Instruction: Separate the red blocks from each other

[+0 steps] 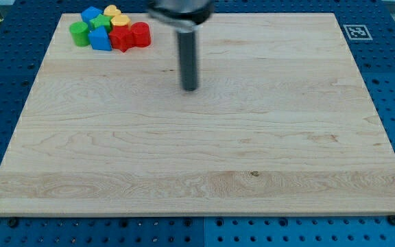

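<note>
Two red blocks sit touching each other at the view's top left: a red star-like block (122, 39) and a red rounded block (140, 33) to its right. They are the right end of a tight cluster of blocks. My tip (190, 88) is on the board to the right of and below the cluster, well apart from both red blocks.
The cluster also holds a blue block (90, 14), a second blue block (100, 39), a green cylinder (79, 33), a green block (100, 22) and yellow blocks (115, 15). The wooden board (197, 151) lies on a blue pegboard table; a marker tag (356, 31) sits top right.
</note>
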